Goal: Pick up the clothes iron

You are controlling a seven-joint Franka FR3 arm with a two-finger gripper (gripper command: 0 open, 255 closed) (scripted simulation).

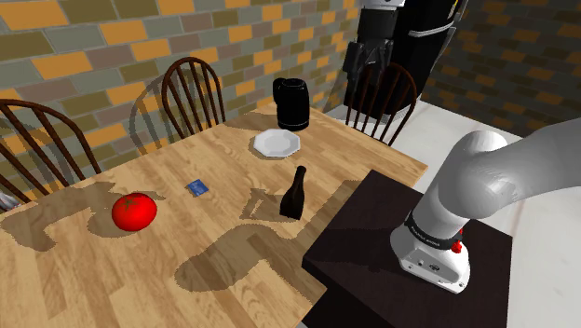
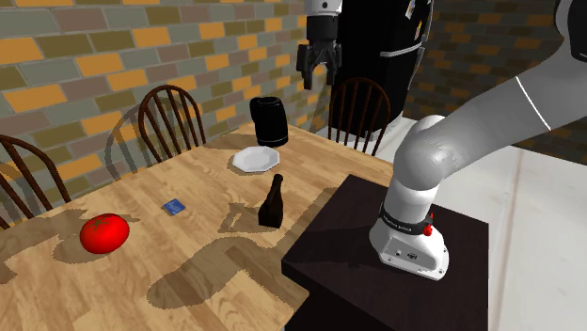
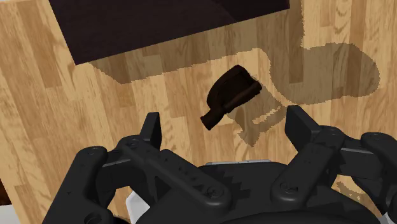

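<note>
Jug: black, standing upright at the far end of the wooden table (image 1: 214, 158), just beside a white plate (image 1: 276, 143) that lies on its nearer side. Nothing touches it.

Pincer, mine (image 2: 318, 81): all black, hanging high over the far table edge, up and to the shoulder view's right of the iron and well apart from it. My two fingers (image 3: 151, 129) stand wide apart with nothing clasped between them. In the wrist view, bare wood and the iron show far below them.

Clothes iron: dark brown, upright, near the table edge by my stand (image 1: 372, 233), between the plate and the stand's corner.

Tomato (image 1: 134, 211): red, toward the shoulder view's left end of the table, well apart from the iron.

Card (image 1: 196, 187): small, blue, flat on the wood between tomato and iron.

Chairs: dark wood with spindle backs. One (image 1: 193, 93) is on the wall side of the table, another (image 1: 37, 149) at the shoulder view's left, and a third (image 1: 382, 107) at the far end, below my pincer.

Stand: dark box, set against the table edge and carrying my white base.

Wall (image 1: 93, 47): brick, in grey, orange and brown.
</note>
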